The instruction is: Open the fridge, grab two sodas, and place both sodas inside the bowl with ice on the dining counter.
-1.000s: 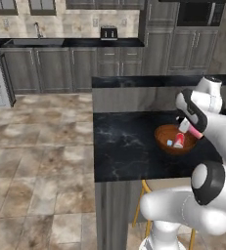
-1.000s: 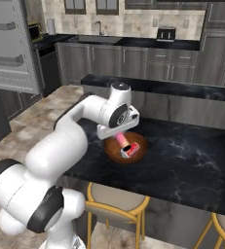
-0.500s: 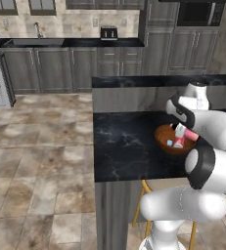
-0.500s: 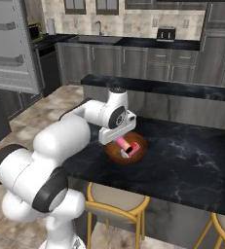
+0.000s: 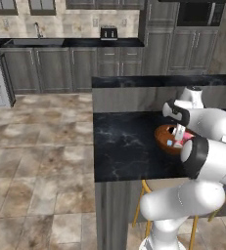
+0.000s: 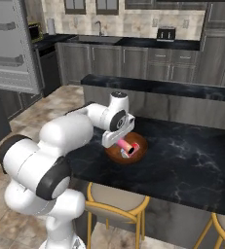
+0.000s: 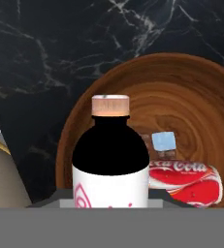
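A round reddish-brown wooden bowl (image 7: 181,97) sits on the black white-veined dining counter (image 7: 45,43), centre-right of frame. Inside, a red soda can (image 7: 186,180) lies sideways beside an ice cube (image 7: 163,141); a dark soda bottle (image 7: 111,155) stands in the foreground.

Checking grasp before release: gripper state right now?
Gripper: jaws shut on the soda bottle, held over the bowl with ice, where a soda can already lies.

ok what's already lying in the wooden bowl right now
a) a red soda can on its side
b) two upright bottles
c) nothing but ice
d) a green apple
a: the hand view shows a red soda can lying on its side in the wooden bowl beside an ice cube.
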